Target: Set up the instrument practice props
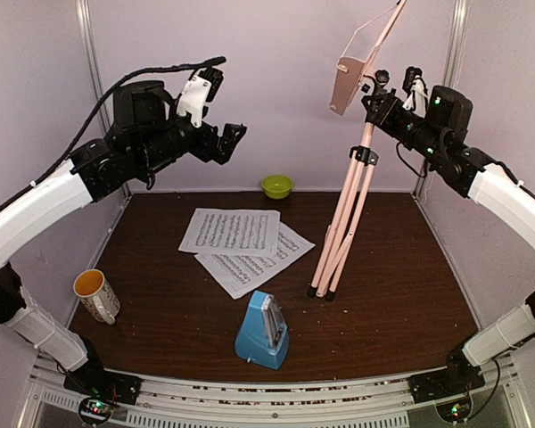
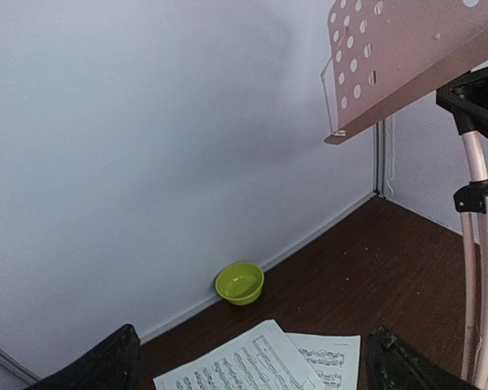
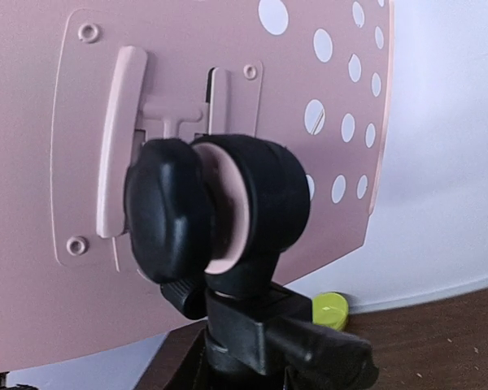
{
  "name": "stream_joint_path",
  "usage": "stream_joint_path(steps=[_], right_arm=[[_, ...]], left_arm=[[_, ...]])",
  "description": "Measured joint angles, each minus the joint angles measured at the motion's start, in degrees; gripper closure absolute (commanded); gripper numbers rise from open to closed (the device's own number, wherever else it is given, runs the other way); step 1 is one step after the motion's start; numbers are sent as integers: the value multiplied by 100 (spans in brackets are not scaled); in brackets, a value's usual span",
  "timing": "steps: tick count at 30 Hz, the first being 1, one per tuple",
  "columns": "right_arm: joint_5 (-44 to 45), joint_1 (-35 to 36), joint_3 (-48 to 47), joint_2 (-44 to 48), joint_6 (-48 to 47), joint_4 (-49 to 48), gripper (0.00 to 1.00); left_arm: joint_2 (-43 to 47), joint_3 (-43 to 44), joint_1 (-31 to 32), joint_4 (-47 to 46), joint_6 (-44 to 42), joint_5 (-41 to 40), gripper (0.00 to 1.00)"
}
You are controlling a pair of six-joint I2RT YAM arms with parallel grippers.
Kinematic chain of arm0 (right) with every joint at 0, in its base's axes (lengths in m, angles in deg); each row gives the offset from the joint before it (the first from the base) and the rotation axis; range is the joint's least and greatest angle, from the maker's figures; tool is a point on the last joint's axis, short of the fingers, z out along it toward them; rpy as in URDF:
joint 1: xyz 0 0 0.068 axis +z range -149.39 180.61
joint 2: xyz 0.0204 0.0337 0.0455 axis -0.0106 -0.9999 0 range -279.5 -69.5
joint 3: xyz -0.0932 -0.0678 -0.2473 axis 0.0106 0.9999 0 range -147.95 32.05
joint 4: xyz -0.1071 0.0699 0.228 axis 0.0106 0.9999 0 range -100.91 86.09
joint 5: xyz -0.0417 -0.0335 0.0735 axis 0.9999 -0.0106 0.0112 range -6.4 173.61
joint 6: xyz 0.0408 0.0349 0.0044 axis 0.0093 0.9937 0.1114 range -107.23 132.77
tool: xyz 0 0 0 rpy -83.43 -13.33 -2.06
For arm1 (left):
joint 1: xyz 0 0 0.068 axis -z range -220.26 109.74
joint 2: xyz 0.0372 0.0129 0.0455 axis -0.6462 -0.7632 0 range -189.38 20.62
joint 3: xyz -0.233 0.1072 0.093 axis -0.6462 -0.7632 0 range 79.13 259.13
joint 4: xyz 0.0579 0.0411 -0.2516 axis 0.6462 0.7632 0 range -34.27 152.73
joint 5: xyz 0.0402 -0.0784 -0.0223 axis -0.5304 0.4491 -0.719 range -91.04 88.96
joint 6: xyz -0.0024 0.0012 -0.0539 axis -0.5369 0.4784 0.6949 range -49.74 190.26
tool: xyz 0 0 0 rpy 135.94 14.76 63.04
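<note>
- The pink music stand [image 1: 343, 218] has its feet on the brown table [image 1: 401, 267], right of the middle. Its three legs are bunched close together rather than spread, and the pole leans.
- The stand's holed desk [image 1: 361, 53] is high up near the back wall and tipped steeply. The right wrist view shows its back plate and a black knob [image 3: 199, 211] from very close.
- The right gripper [image 1: 379, 94] is up at the neck of the stand, just under the desk. Its fingers are partly closed and most likely have hold of the stand.
- The left gripper [image 1: 232, 141] hangs in the air above the back left part of the table, well apart from the stand. Its fingers [image 2: 106, 366] are spread wide with nothing between them.
- Two sheets of music [image 1: 232, 232] lie flat in the middle of the table, left of the stand's feet. The upper sheet partly covers the lower one.
- The blue metronome [image 1: 263, 332] stands upright near the front edge, in front of the sheets and not touching them.
- A white mug [image 1: 96, 294] with an orange inside sits at the left side of the table.
- A small green bowl [image 1: 277, 185] sits against the back wall.
</note>
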State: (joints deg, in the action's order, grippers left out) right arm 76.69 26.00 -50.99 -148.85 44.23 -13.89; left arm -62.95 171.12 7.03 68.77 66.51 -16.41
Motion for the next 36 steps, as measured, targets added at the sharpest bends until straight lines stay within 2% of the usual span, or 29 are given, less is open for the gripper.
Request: stream_joint_path(steps=[6,12,16,20,27,32,36], right_arm=[[1469,520,17,-17,-448,1102,100],[2308,940,17,-17,-721,1451,100],[2839,1154,17,-17,-927,1364,100],[3373,1327,15,-55,-1193,1078,100],[4474,1655,-96,-299,-1530,446,100],[5217,2028,-382,-636,-1810,31,100],[5716,2284,-667,-881,-2087,-208,100]], left_arm=[[-605,234,13,710,1117,144,2],[-815,22,431,796,1222,151,3],[-1012,-24,905,658,1209,457,8],[-1473,52,1117,448,1226,820,10],[-1910,63,1165,356,1215,892,14],[-2070,376,1193,293,1080,879,16],[-2323,651,1270,142,964,828,21]])
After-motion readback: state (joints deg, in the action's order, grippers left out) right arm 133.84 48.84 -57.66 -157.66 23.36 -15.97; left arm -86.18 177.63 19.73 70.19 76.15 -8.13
